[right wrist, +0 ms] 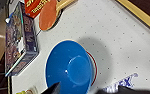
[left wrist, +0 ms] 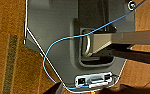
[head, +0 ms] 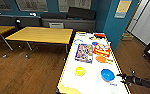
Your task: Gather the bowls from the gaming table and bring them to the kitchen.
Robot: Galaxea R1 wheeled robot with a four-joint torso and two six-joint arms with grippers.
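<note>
1. The blue bowl [head: 107, 75] sat at the lower right of the head view, on the gaming table [head: 91, 85] near its right yellow edge. In the right wrist view the bowl [right wrist: 68, 67] lay directly under the camera, open side up, a red rim peeking out beneath it.
2. The yellow-green bowl [head: 80, 71] stood apart to the blue one's left, near the table's left edge.
3. Beyond them lay an orange paddle [head: 101, 59], a purple box [head: 84, 53] and a red box [head: 101, 49].
4. The right gripper [head: 123, 77] hovered just right of the blue bowl, its arm reaching in from the frame's lower right, low and roughly level over the table edge. It looked spread, holding nothing.
5. Judgement: the step was grasping the blue bowl. Done well, one finger would go inside the rim and one outside, pinching the wall, lifting straight up so the bowl did not skid.
6. The left gripper: I could not tell its state.
</note>
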